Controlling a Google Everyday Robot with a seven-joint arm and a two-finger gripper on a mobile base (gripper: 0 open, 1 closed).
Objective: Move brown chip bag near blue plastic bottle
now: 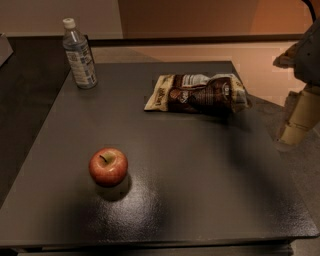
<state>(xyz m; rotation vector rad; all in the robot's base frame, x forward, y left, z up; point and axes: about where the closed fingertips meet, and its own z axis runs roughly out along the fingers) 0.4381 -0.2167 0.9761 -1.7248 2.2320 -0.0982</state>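
Not begun: brown chip bag (pixel 197 94) is found ungrasped near the end effector (pixel 295 122), which is fully open; blue plastic bottle (pixel 80 55) well beyond.

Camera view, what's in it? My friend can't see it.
A brown chip bag lies flat at the back of a dark table, apart from the blue plastic bottle standing at its back-left corner. A red apple sits front-left; the gripper hangs beyond the right edge.

Gripper (pixel 291 131) at right edge: cream-tan, blocky segments. Arm (pixel 307 52) above it: grey, rounded housing. Thin black cable (pixel 314 11) at top.
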